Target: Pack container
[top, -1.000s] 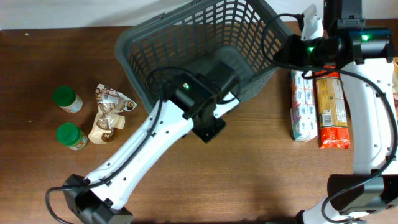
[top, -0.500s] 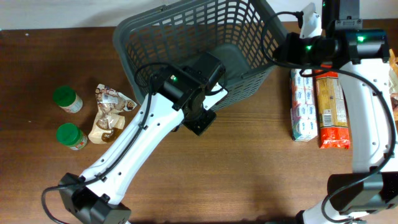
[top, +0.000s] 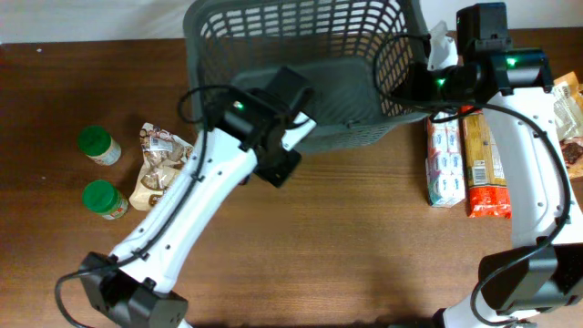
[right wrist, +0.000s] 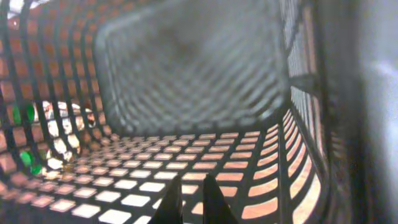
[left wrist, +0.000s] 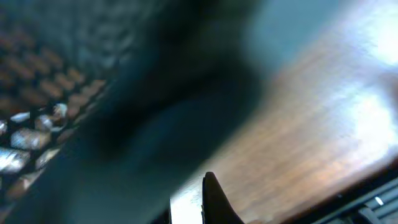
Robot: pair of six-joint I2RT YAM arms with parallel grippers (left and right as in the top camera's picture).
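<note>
Overhead, the container (top: 301,36) sits at the far side of the wooden surface (top: 364,237), tipped so its slotted walls and open mouth show, and it lies between my two sets of jaws. My left jaws are clenched and pressed up against its near wall. The left wrist view is too blurred to say whether they pinch any part of it; it shows a dark mass close in, the slotted wall at the left and wood off to the right. My right jaws are clenched too, at the container's right-hand end. Their own camera looks straight into the lattice interior (right wrist: 186,81), fingertips (right wrist: 210,198) together up at the container's rim, and I cannot tell if a strand is caught between them. Well to the left of my left jaws lie two green-lidded jars (top: 98,144) and a crumpled snack bag (top: 159,169). Just nearer than my right jaws, a white-and-blue pack (top: 444,169) lies beside an orange packet (top: 485,169) – touching, side by side.
</note>
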